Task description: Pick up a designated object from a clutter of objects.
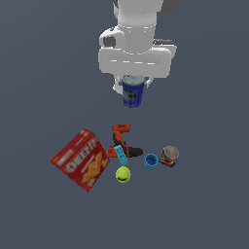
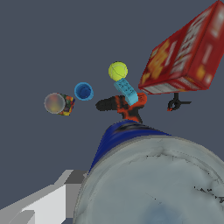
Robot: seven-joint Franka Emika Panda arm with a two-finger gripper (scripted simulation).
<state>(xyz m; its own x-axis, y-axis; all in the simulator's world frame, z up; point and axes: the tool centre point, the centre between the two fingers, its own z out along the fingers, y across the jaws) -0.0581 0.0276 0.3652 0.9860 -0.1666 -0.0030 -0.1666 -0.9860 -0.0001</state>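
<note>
Grey worktop (image 1: 204, 204) below, the fingers (image 1: 132, 87) pinch the dark blue can (image 1: 132, 93), lifted well above the clutter (image 1: 116, 155).

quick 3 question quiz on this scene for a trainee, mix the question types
1. True or false: the blue can is resting on the floor among the clutter.
2. Which item lies nearest the ball? A) cracker box B) blue block C) multicoloured can
3. In the exterior view, what stands between the drill and the multicoloured can?

Key
1. False: it is in the claw, lifted clear above the other items.
2. B
3. The light-blue cup.
</note>
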